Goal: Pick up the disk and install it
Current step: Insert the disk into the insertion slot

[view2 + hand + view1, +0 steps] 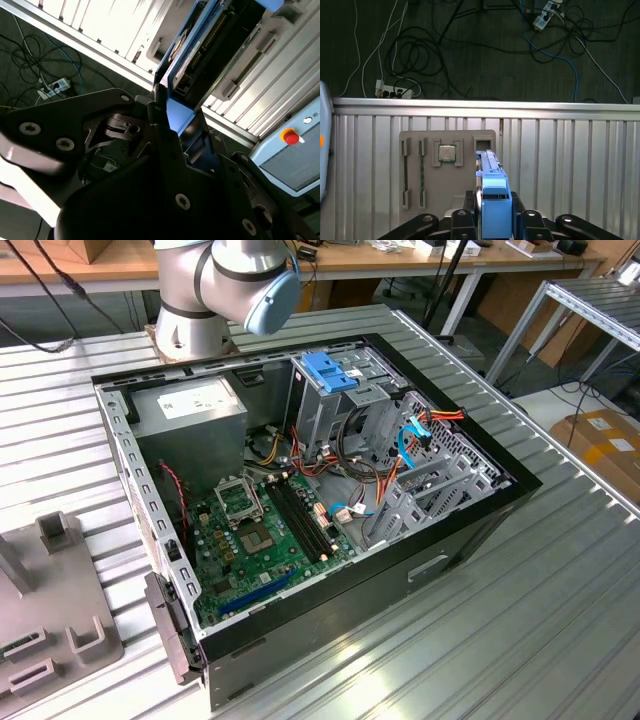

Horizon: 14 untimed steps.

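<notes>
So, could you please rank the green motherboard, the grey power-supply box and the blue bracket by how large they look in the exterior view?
1. green motherboard, largest
2. grey power-supply box
3. blue bracket, clearly smallest

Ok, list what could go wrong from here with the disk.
The gripper grips the disk edge-on at one end; it might pivot or slip. If it fell, it could hit the chip in the grey fixture below. Loose cables beside the drive cage could snag it.
</notes>
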{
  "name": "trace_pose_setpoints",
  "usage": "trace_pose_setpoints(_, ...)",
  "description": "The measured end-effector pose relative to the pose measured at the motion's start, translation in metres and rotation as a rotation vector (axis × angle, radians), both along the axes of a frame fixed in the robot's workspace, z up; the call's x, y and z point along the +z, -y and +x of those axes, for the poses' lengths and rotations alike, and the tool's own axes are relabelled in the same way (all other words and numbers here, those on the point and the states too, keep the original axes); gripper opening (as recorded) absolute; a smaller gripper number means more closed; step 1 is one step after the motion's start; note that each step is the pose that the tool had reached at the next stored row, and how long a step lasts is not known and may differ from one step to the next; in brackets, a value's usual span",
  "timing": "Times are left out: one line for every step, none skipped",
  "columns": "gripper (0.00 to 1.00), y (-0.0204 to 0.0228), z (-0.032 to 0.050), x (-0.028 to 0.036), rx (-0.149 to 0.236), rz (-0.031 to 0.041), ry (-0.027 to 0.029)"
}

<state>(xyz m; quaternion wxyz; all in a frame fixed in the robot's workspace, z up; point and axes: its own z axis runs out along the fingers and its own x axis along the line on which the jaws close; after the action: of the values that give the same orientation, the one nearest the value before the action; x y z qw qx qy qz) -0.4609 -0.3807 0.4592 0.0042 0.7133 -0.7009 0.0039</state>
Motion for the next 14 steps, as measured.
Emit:
trace_pose_setpoints(0.37, 0.0000, 0.0000, 0.0023, 0.000, 0.0000, 0.0002)
trace_pose_setpoints(0.37, 0.0000, 0.0000, 0.0050, 0.000, 0.0000, 0.0006)
trace_pose_setpoints(0.37, 0.0000, 0.0000, 0.0097, 0.000, 0.0000, 0.0012)
trace_pose_setpoints(0.37, 0.0000, 0.0000, 0.0139, 0.000, 0.0000, 0.0014)
trace_pose_setpoints(0.37, 0.0000, 0.0000, 0.0153, 0.000, 0.0000, 0.0017)
trace_pose_setpoints(0.37, 0.0000, 0.0000, 0.0153, 0.000, 0.0000, 0.0018)
trace_pose_setpoints(0.37, 0.0000, 0.0000, 0.0153, 0.000, 0.0000, 0.0019)
trace_pose_setpoints(0.37, 0.0000, 0.0000, 0.0153, 0.000, 0.0000, 0.0019)
trace_pose_setpoints(0.37, 0.0000, 0.0001, 0.0154, 0.000, 0.0000, 0.0019)
trace_pose_setpoints(0.37, 0.0000, 0.0000, 0.0160, 0.000, -0.0002, 0.0016)
trace_pose_setpoints(0.37, 0.0000, 0.0000, 0.0189, 0.000, 0.0000, 0.0019)
trace_pose_setpoints(0.37, 0.0000, 0.0000, 0.0218, 0.000, 0.0000, 0.0020)
trace_pose_setpoints(0.37, 0.0000, 0.0000, 0.0243, 0.000, 0.0000, 0.0019)
trace_pose_setpoints(0.37, 0.0000, 0.0001, 0.0281, 0.000, -0.0001, 0.0019)
